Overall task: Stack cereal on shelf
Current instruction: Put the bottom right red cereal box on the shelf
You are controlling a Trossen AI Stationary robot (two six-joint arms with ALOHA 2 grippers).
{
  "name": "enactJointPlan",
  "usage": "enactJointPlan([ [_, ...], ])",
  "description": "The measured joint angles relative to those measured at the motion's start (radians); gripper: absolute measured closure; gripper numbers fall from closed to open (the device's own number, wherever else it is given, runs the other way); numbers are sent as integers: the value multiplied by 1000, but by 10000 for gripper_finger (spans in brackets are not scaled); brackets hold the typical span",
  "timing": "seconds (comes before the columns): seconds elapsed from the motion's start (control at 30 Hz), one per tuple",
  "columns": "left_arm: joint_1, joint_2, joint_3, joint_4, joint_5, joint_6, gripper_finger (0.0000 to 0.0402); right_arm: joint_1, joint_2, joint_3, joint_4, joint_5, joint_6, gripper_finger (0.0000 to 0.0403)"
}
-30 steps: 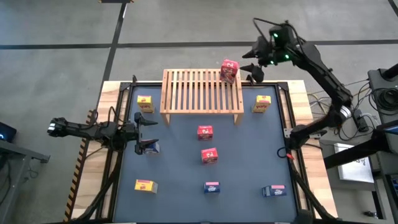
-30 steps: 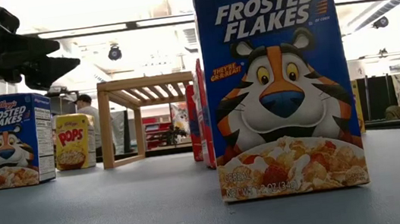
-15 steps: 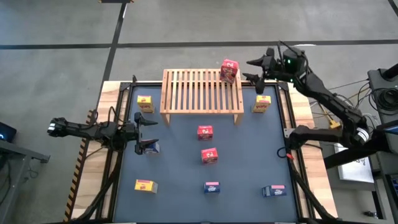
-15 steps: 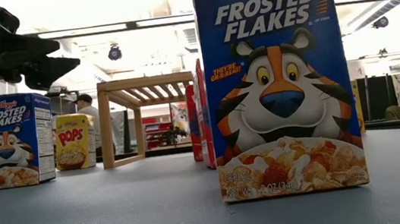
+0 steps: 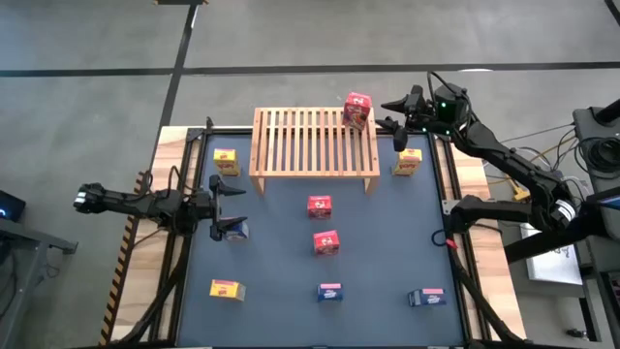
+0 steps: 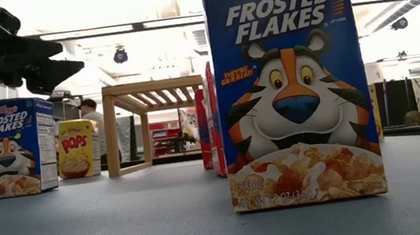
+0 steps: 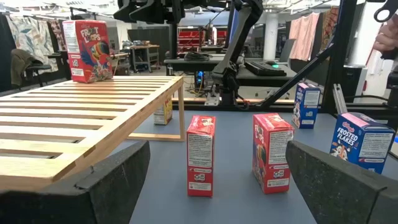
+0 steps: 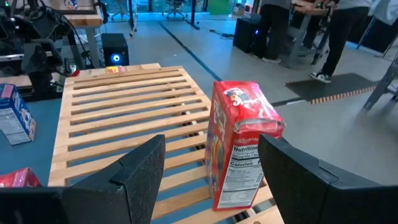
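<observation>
Right hand [image 5: 397,113] lowered; fingertips cropped.

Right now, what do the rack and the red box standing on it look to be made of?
The rack looks like light unfinished wood: pale slats with visible grain, matte. The red box on it appears to be thin printed cardboard with a slight sheen: folded top flap, creased edges, nutrition panel on its side.

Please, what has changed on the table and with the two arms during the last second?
The right gripper came down from above the back corner and now hangs open just beside the red box on the shelf, not touching it. Nothing was taken or let go. The red box, the other boxes on the table and the left gripper, open at the left side, stayed as they were.
</observation>
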Motion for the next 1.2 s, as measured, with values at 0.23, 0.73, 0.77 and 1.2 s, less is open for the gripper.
enactJointPlan([
  [0.23,0,0,0,0,0,0,43,0,-2,-13,113,-7,44,152],
  [0.73,0,0,0,0,0,0,43,-29,1,-114,275,30,81,170],
  [0.77,0,0,0,0,0,0,43,-33,1,-130,305,30,96,170],
  [1.2,0,0,0,0,0,0,43,-81,54,-184,442,3,153,174],
])
